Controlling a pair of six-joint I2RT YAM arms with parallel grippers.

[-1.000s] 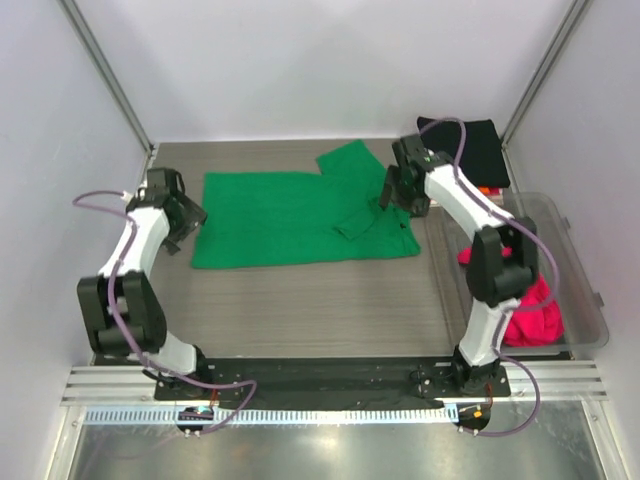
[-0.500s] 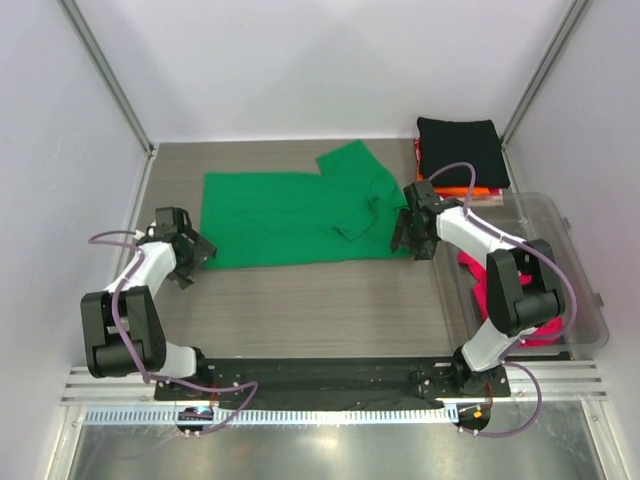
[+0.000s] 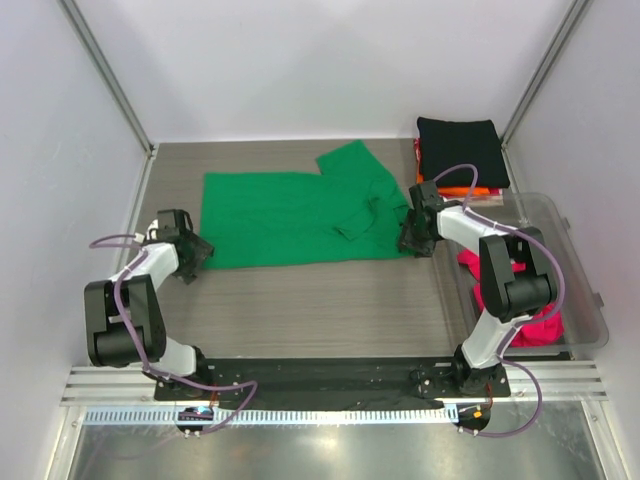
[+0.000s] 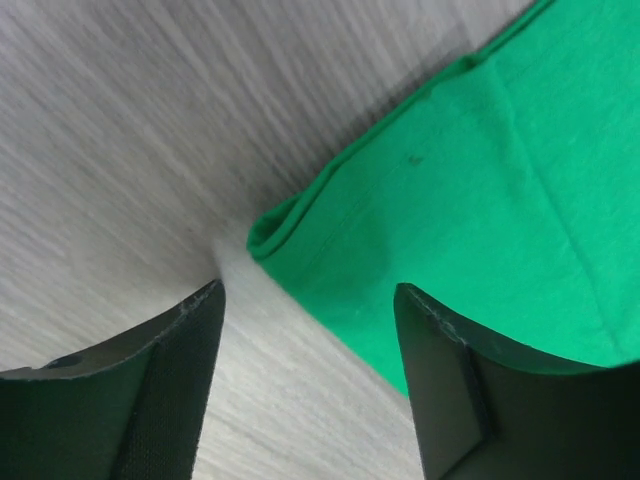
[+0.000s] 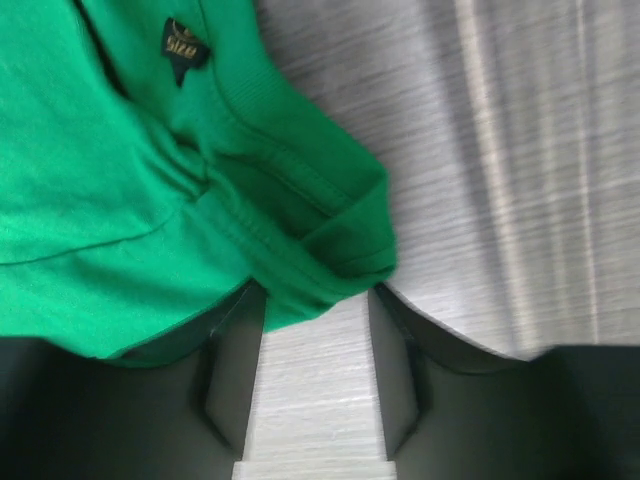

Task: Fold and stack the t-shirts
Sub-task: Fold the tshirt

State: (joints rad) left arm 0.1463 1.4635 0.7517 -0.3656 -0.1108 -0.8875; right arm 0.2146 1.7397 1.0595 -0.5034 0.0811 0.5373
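— The left fingers (image 4: 150, 400) stand wide, one on either side of the near-left corner of the green t-shirt (image 4: 480, 200), and I can't see them touching it.

— And the right fingers (image 5: 232, 370)?

— Narrower, but apart too. A rolled bunch of the shirt's near-right corner sits at their tips. I can't tell if it's pinched, since bare desk (image 5: 500, 150) shows in the gap.

— How does the shirt lie?

— Spread flat mid-desk with its long axis running left to right, hem left and collar end right. One sleeve pokes out toward the far side and the other is turned in over the body. Each arm sits at its own near corner, so neither is nearer. From both pairs of fingers the cloth stretches away toward the far side.

— So the near edge goes over to the far edge?

— That's my guess: lift both near corners together and carry them away. The left corner is doubled under itself, so it might slip.

— The others?

— There's a folded stack at the far right, with the black shirt (image 3: 457, 145) on top and the orange shirt (image 3: 462, 190) below. The magenta shirt (image 3: 535, 320) is crumpled in the clear bin (image 3: 590, 290) on the right.
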